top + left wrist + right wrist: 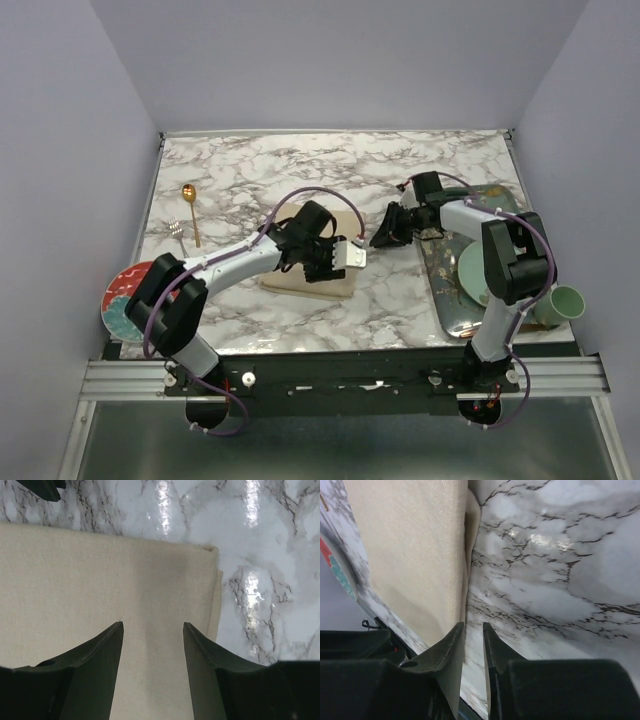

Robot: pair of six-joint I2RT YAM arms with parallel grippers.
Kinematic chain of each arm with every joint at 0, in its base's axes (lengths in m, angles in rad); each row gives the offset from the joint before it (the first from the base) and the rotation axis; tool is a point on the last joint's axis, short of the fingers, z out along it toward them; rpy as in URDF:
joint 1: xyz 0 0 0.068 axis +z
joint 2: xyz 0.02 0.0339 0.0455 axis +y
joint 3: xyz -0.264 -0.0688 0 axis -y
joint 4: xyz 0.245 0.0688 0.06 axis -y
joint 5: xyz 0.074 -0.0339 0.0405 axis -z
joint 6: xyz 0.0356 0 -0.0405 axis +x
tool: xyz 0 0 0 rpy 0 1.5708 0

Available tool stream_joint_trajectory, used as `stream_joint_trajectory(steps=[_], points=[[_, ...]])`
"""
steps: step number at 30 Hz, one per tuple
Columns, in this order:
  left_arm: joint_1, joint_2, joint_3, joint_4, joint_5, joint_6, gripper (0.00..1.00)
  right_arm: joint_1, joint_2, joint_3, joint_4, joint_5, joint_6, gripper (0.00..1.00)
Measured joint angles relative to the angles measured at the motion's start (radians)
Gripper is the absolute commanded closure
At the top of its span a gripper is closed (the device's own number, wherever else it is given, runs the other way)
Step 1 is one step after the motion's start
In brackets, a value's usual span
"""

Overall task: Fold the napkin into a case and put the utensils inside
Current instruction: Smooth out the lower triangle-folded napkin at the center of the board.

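Showing napkin [410, 555] layers from right wrist, whole spoon [191, 208] only overhead

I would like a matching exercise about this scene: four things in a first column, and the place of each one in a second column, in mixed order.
Things:
1 napkin
2 spoon
3 cup
4 red plate

Places:
a at the near left corner of the table
b under the left gripper
c right of the tray
d beside the fork

Pairs: 1-b; 2-d; 3-c; 4-a
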Motion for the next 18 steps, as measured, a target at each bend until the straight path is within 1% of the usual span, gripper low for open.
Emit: stream_joint_trajectory(steps=[3,4,9,14,18], points=[[-0.008,0.058,0.056,0.035,-0.014,-0.047,0.37,-0.009,0.006,0.013,0.0,0.027,0.006,0.74],[-0.008,0.077,0.078,0.05,-0.021,-0.068,0.36,-0.009,0.012,0.023,0.002,0.034,0.01,0.76],[-0.002,0.153,0.183,0.109,-0.053,-0.2,0.37,-0.008,0.07,0.074,0.034,0.049,0.035,0.75],[0.053,0.21,0.268,0.115,-0.053,-0.312,0.38,-0.008,0.127,0.103,0.07,0.048,0.069,0.75],[0.096,0.232,0.296,0.11,-0.055,-0.346,0.38,-0.008,0.155,0.114,0.083,0.04,0.093,0.74]])
